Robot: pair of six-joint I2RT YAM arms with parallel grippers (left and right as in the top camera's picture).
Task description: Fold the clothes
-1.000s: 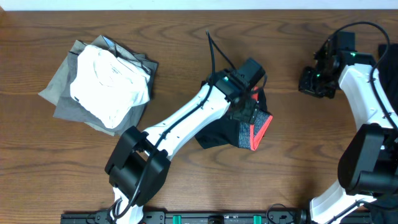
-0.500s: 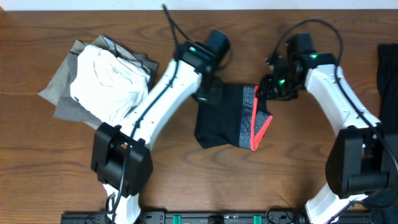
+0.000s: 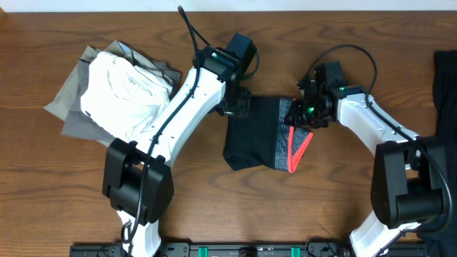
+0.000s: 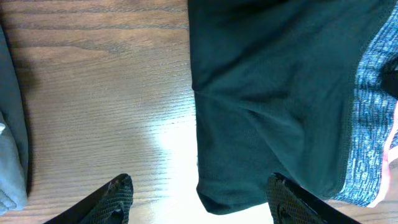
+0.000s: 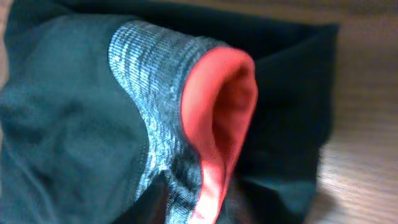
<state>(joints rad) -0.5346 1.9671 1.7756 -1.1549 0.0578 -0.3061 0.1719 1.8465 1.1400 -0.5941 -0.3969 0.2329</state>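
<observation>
Wide-spread fingers (image 4: 118, 194) of the left gripper (image 4: 199, 183) well above edge of folded black fabric leggings (image 3: 255, 135), right gripper (image 3: 303, 114) against their grey coral-edged waistband (image 3: 285, 141) (held or not, cannot tell)

Left side: heaped white and grey garments (image 3: 121, 93) are blocking passage.
Front: bare brown wooden table (image 3: 343, 207) is lying open.
</observation>
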